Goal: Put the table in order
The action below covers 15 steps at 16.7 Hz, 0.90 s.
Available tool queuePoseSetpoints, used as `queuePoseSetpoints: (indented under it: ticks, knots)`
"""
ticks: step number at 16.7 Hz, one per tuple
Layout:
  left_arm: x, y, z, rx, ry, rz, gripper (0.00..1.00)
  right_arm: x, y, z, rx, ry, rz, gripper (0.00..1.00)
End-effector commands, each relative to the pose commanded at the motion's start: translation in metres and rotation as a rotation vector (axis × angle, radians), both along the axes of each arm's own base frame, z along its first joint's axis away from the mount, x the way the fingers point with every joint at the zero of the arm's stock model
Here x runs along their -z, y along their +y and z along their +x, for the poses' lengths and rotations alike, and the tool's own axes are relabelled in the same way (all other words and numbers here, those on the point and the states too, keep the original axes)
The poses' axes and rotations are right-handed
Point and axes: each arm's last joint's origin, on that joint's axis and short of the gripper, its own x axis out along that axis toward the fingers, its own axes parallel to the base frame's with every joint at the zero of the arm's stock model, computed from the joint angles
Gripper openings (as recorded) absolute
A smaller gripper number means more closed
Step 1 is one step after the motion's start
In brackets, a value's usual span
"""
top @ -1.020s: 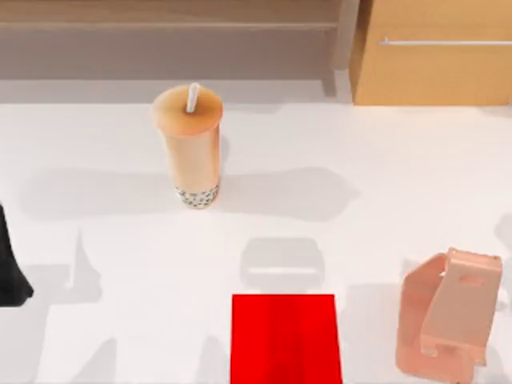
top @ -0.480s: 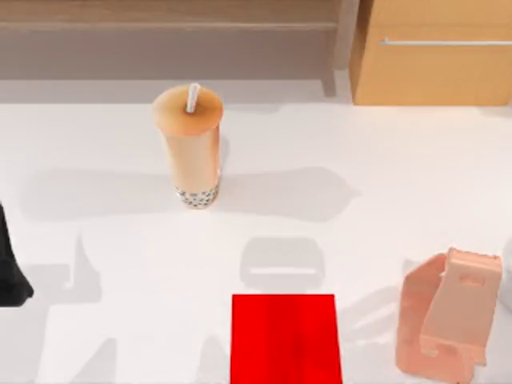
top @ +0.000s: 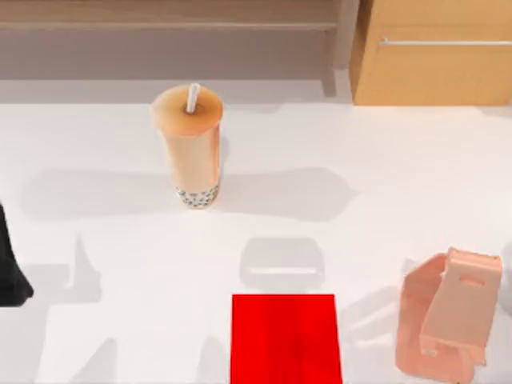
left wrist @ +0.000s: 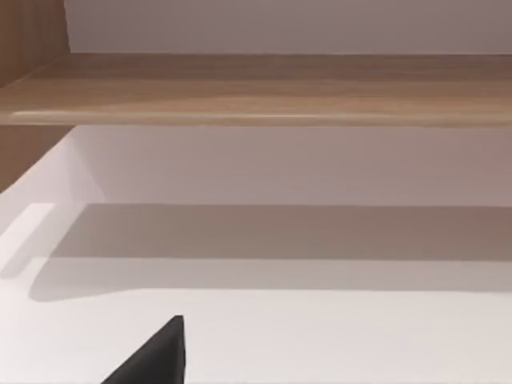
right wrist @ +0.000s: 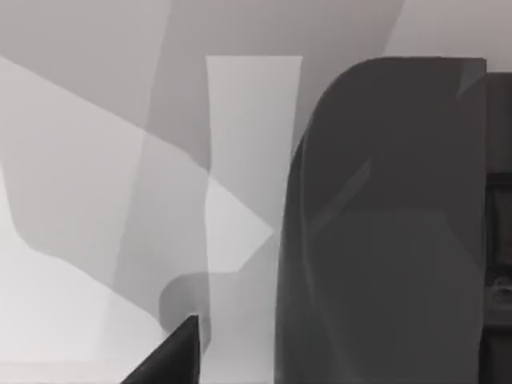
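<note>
white table (top: 400,160), cup (top: 190,148), stand (top: 448,324) (mat (top: 286,338))

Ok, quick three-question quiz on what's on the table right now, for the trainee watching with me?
1. True or false: the bubble tea cup lies on its side.
2. Which thing sits at the near edge of the table, in the middle?
A. the red mat
B. the pink stand
C. the wooden cabinet
3. Fill in: the cup has a white ____ poking through its lid.

Key:
1. False; it stands upright, left of centre.
2. A. The pink stand is at the right, and the cabinet is at the far right corner.
3. straw
</note>
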Motion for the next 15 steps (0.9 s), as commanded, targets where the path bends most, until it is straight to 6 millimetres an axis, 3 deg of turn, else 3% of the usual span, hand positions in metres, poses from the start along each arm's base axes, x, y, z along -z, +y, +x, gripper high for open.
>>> queuePoseSetpoints:
  ticks: [11, 15]
  knots:
    - [0.0, 0.0, 0.0, 0.0, 0.0, 0.0, 1.0, 0.0, 0.0, 0.0, 0.0, 0.0, 0.0, 0.02]
    - [0.0, 0.0, 0.0, 0.0, 0.0, 0.0, 1.0, 0.0, 0.0, 0.0, 0.0, 0.0, 0.0, 0.0]
